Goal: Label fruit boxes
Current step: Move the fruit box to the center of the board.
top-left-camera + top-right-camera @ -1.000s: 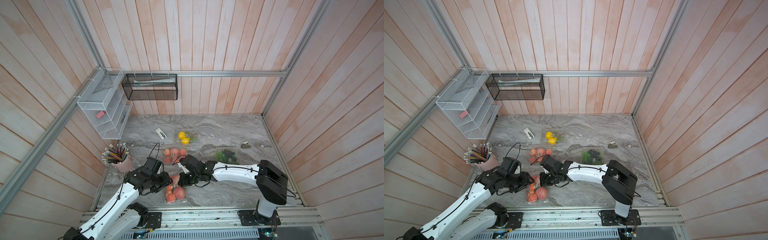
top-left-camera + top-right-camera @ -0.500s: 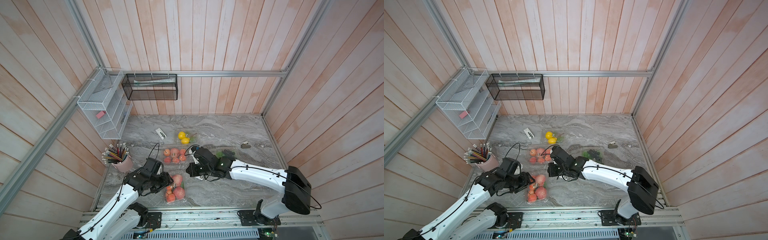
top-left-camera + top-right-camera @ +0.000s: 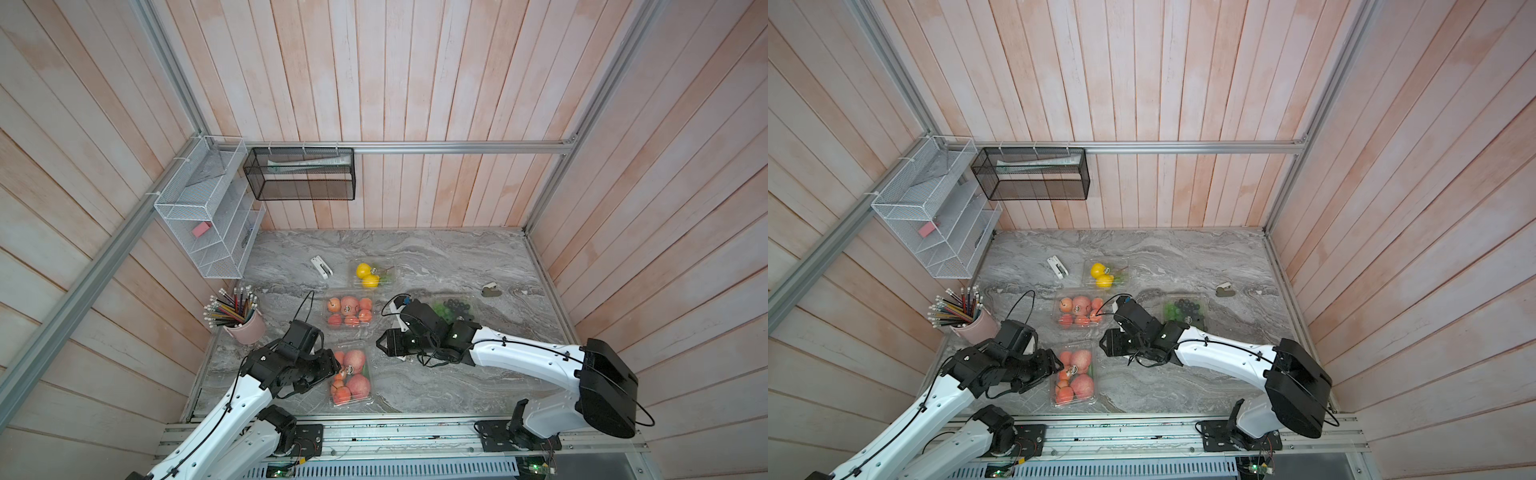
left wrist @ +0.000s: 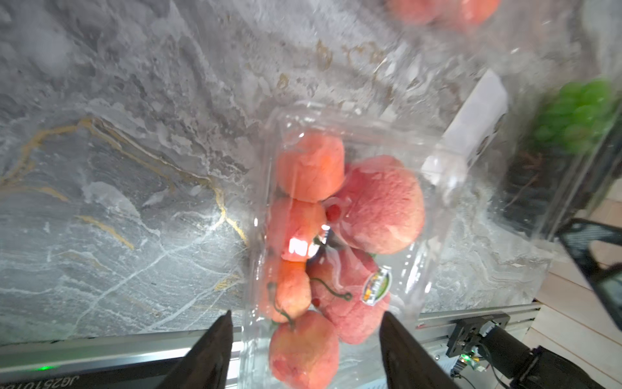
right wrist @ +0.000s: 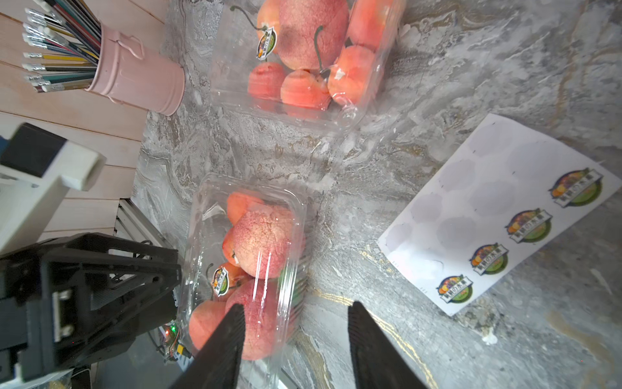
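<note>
Four clear fruit boxes lie on the marble table. The near apple box point(image 3: 351, 376) point(image 3: 1073, 374) carries a round sticker point(image 5: 220, 281) on its lid. Behind it are the second apple box point(image 3: 348, 311), the yellow-fruit box point(image 3: 370, 274) and the grape box point(image 3: 455, 307). My left gripper point(image 3: 334, 368) point(image 4: 304, 323) is open, its fingers straddling the near box's end with gaps either side. My right gripper point(image 3: 380, 344) point(image 5: 296, 310) hangs open beside that box's right edge, holding nothing. The white sticker sheet point(image 5: 471, 208) lies flat under the right arm.
A pink cup of pencils point(image 3: 245, 328) stands at the left edge. A small white object point(image 3: 322, 266) and a small brown object point(image 3: 491, 289) lie farther back. A white wire shelf point(image 3: 208, 232) and a black mesh basket point(image 3: 303, 178) hang on the walls.
My right gripper went from shut over the near apple box to open, drawing back a little to the right. My left gripper's jaws widened at the box's left end.
</note>
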Controlling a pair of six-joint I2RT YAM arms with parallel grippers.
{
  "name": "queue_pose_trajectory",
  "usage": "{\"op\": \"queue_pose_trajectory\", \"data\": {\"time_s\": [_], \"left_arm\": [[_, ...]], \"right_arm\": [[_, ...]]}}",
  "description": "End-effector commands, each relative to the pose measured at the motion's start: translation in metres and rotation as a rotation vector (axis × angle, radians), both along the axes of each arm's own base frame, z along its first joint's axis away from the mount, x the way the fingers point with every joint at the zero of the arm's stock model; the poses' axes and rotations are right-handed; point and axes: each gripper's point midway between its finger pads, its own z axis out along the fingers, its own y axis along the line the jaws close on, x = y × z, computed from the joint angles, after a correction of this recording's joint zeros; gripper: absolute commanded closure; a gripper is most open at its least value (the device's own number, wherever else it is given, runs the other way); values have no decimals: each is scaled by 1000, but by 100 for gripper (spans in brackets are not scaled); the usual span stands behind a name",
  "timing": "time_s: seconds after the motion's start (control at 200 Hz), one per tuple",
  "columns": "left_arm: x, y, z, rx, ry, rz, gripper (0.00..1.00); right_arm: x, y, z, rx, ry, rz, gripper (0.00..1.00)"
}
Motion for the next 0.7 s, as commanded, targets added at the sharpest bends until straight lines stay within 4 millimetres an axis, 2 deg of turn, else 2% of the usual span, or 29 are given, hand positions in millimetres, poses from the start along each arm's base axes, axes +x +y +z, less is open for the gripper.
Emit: {"op": "queue_pose_trajectory", "data": {"time_s": [0.0,0.195,0.305,0.415,0.52,0.57,0.585,0.6,0.61,0.655,0.675,0.695], "left_arm": [[0,-10,-11,-16,13,-21,29],[19,-36,-8,-82,-33,-59,30],[33,-64,-3,-112,-74,-127,30],[47,-86,0,-99,-97,-187,30],[68,-89,12,-27,-166,-206,28],[83,-85,25,15,-230,-195,23],[87,-82,27,32,-249,-189,18],[92,-81,32,48,-274,-187,5],[96,-79,35,59,-291,-183,1],[111,-70,49,110,-364,-159,0],[118,-64,55,132,-394,-141,0],[125,-57,62,153,-424,-127,0]], "right_arm": [[6,-8,15,49,-26,-22,46],[21,-42,33,61,-95,-105,45],[33,-67,40,59,-153,-182,45],[45,-99,43,41,-204,-257,44],[59,-138,47,4,-275,-333,42],[68,-161,48,-23,-312,-381,39],[70,-168,48,-33,-324,-397,37],[73,-176,48,-42,-337,-415,33],[75,-181,49,-48,-347,-426,31],[83,-205,51,-78,-394,-472,18],[87,-216,52,-94,-419,-494,4],[91,-227,53,-113,-445,-519,2]]}}
